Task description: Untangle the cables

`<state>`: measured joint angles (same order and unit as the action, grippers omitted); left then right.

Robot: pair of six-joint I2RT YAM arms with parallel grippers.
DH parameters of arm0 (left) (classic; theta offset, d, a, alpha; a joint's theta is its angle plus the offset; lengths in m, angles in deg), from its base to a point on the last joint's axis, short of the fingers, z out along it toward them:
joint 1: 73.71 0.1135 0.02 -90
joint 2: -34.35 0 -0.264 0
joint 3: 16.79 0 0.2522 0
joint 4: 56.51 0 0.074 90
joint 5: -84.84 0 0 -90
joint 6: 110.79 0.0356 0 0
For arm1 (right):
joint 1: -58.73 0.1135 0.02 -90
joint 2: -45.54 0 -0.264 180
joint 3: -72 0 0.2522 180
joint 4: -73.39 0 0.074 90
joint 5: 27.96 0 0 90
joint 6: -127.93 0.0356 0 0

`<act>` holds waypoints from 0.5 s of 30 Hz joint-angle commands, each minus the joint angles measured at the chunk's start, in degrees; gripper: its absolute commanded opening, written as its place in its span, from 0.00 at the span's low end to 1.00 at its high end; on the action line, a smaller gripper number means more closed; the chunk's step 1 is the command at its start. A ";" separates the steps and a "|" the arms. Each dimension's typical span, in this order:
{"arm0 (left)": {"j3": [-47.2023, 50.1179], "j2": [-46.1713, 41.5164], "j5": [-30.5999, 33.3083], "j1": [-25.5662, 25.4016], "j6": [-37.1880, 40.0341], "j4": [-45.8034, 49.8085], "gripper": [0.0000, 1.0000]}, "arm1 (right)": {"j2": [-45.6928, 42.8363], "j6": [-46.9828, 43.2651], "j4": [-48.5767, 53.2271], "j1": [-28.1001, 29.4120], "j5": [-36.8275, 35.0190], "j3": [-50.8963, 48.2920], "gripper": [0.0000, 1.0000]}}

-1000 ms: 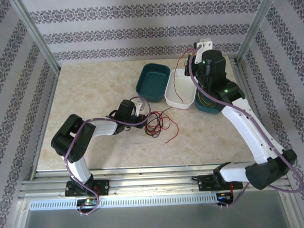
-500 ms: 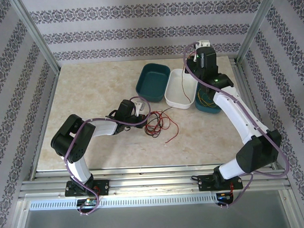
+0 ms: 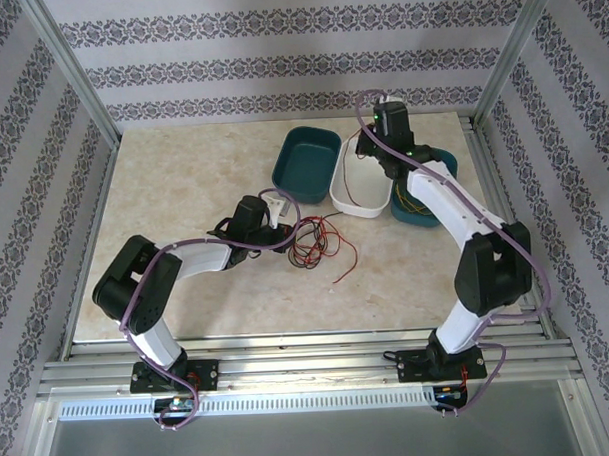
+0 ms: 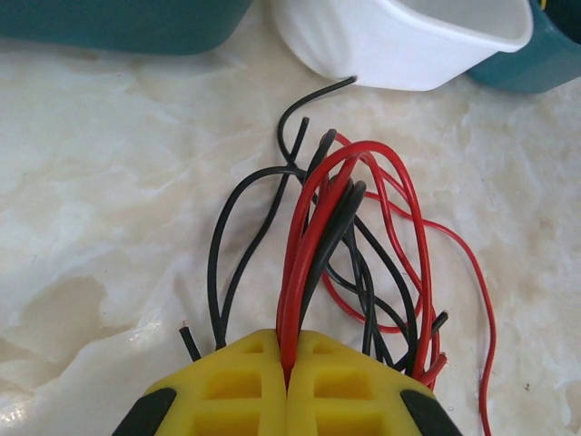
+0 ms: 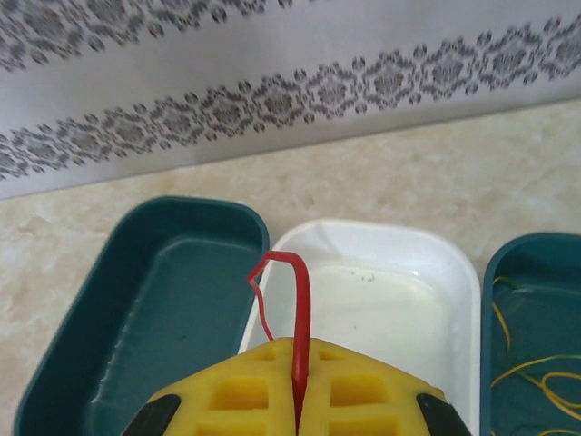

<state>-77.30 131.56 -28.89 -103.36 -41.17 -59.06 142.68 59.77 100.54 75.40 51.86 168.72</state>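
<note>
Cables, thin red and black wires in a loose tangle, run straight out from the left gripper. Its yellow fingers are pressed together on a red loop of the bunch, and the rest fans out ahead on the pale marble tabletop. That hold probably anchors the tangle so strands can be drawn free. The right gripper pinches a single red wire, raised over the white plastic tub just ahead, likely for dropping there. Left of that tub, a dark teal tub has nothing visible in it. To the right, another teal tub holds thin yellow wires, suggesting sorting by colour.
</note>
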 commanded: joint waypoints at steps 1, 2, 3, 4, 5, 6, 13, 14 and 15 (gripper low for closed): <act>-0.92 -2.26 -0.70 -1.12 1.30 -0.30 0.00 | 3.05 4.23 0.38 -0.77 -2.67 -0.28 0.00; -0.81 -2.37 -0.73 -1.11 1.24 -0.30 0.00 | 3.69 5.25 0.70 -0.99 -3.59 -0.41 0.00; -0.77 -2.50 -0.78 -1.16 1.26 -0.30 0.00 | 4.04 6.16 0.85 -1.18 -4.56 -0.66 0.00; -0.77 -2.55 -0.71 -1.16 1.29 -0.19 0.00 | 4.43 7.00 0.63 -1.44 -5.18 -1.09 0.00; -0.63 -2.58 -0.64 -1.11 1.16 -0.20 0.00 | 4.95 7.67 0.52 -1.63 -5.46 -1.45 0.00; -0.63 -2.67 -0.66 -1.13 1.13 -0.18 0.00 | 5.39 7.99 0.39 -1.78 -5.40 -1.57 0.00; -1.58 -2.81 -0.87 -1.16 1.26 -0.06 0.00 | 12.25 9.14 1.56 -1.99 -1.08 0.49 0.00; -1.68 -2.81 -0.95 -1.17 1.23 -0.06 0.00 | 13.17 9.20 1.54 -2.02 -0.75 0.69 0.00; -1.73 -2.81 -0.96 -1.16 1.14 -0.08 0.00 | 14.01 9.37 1.58 -2.03 -0.29 0.88 0.00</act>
<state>-77.38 130.49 -28.91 -103.73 -40.93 -59.06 154.40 67.60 101.06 73.47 49.94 168.00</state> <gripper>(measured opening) 0.044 0.064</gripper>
